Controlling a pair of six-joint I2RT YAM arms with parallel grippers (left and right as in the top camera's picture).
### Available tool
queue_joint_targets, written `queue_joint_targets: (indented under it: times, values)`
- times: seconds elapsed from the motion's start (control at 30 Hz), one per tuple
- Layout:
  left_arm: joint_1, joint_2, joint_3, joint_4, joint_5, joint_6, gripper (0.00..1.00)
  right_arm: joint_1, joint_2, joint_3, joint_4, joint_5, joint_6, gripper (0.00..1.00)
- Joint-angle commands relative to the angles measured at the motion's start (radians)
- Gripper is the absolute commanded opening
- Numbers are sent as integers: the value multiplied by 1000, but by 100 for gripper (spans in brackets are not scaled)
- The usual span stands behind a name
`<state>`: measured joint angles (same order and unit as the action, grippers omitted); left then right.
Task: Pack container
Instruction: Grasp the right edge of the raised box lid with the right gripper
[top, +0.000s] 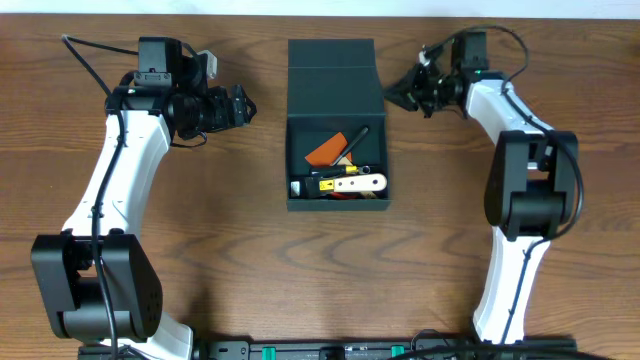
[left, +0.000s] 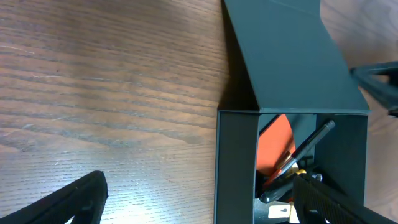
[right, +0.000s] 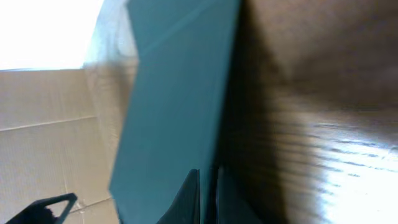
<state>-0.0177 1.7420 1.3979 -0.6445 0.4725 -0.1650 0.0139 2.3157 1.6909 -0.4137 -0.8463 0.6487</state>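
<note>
Left claw spread, right claw closed, both empty: left claw (top: 243, 106) left of the container (top: 337, 203) near the far edge of the surface (top: 220, 250), right claw (top: 398, 95) at the raised lid (top: 330, 80)'s right edge.

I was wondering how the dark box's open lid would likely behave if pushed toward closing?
The lid looks like thin flat cardboard hinged on a crease, so it would probably swing easily and flex slightly. The container seems light even with its tools, so a sideways push may slide it on the smooth wooden table.
</note>
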Motion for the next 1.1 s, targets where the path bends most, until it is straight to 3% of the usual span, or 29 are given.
queue_joint_targets:
  times: [0.0,0.77,0.87,0.97,1.07]
  values:
    - [2,5,-2,4,14,-13,93,-9,25,1,7,-41,17,1]
    - [2,5,-2,8,14,-13,93,-85,43,1,-21,34,61,1]
    - [2,5,-2,14,14,-13,89,-72,43,1,-24,34,61,1]
    - [2,5,-2,24,14,-22,75,-52,43,1,-24,34,75,1]
    - [2,5,-2,29,14,-32,75,-33,43,1,-14,34,89,1]
